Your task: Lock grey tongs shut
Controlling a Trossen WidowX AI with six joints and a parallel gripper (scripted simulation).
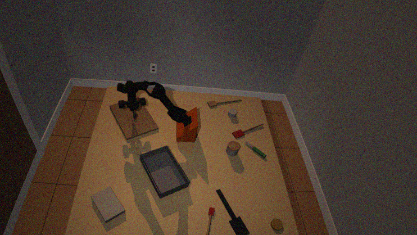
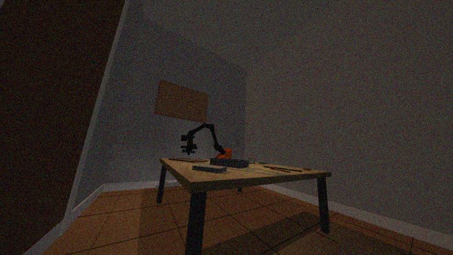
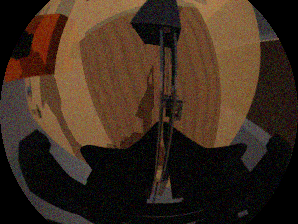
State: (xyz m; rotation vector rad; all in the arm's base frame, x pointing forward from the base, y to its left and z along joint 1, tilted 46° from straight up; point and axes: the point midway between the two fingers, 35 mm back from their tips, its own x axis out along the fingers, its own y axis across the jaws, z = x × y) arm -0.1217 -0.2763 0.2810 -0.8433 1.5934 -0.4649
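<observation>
My gripper [image 1: 133,109] [image 2: 188,149] [image 3: 161,125] points down above the wooden board [image 1: 147,125] [image 3: 102,65] and is shut on the grey tongs [image 1: 134,115] [image 3: 157,22]. The tongs' two arms run close together, almost parallel, through the fingers in the wrist view. A wide dark end shows at the top there, and a pale end at the bottom. In the top view a dark end hangs below the fingers over the board. The tongs look clear of the board. Whether the hinge is locked cannot be seen. The roasting tin [image 1: 175,190] [image 2: 229,163] holds no tongs.
The orange arm base [image 1: 186,132] [image 3: 42,47] stands right of the board. A pale block [image 1: 108,204] [image 2: 209,168] lies left of the tin. A jar [image 1: 233,148], a green-handled tool [image 1: 258,152], a red-headed spatula [image 1: 238,134] and a black spatula [image 1: 238,226] lie farther right.
</observation>
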